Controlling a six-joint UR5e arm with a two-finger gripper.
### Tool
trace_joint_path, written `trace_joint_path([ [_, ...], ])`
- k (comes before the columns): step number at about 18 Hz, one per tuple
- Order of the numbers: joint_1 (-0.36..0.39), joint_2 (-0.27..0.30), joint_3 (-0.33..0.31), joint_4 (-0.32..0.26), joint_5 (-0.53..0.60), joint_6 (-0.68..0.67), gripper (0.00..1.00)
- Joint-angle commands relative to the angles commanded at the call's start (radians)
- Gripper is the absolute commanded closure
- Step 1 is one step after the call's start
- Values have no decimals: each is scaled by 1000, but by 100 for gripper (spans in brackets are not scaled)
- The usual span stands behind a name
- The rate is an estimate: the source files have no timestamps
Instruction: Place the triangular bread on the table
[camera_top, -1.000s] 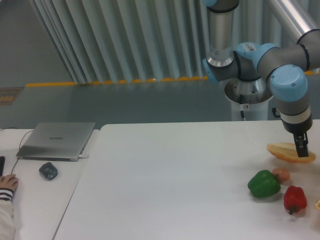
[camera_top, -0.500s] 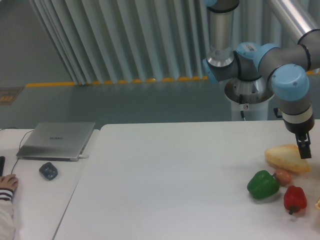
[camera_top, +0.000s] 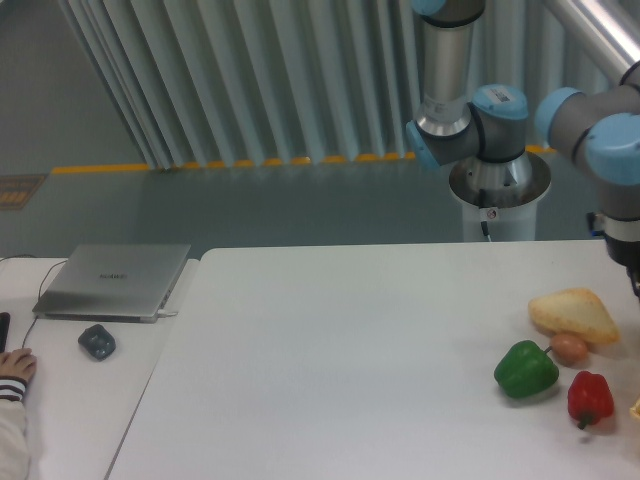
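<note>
From the fixed camera, the bread (camera_top: 573, 316) lies on the table (camera_top: 340, 350) near its right edge, just above the egg (camera_top: 568, 348) and green pepper (camera_top: 526, 369). The gripper is almost out of frame, so its jaws cannot be judged. A careless sweep of the arm (camera_top: 610, 150) could knock the loaf into the egg. The laptop (camera_top: 115, 280) lid carries writing too small to read.

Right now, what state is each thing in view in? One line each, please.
bread: lying on the table, free of the pincer
egg: on the table, just in front of the bread
green pepper: on the table, left of the egg
red pepper: on the table, stem toward the camera
laptop: lid shut, on the side desk
pincer: at the frame's right edge, fingers cut off
</note>
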Motion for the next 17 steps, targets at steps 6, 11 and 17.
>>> trace_joint_path([
  [6, -20, -5, 8, 17, -24, -40, 0],
  [11, -31, -5, 5, 17, -119, -42, 0],
  [17, -29, -3, 2, 17, -143, -33, 0],
])
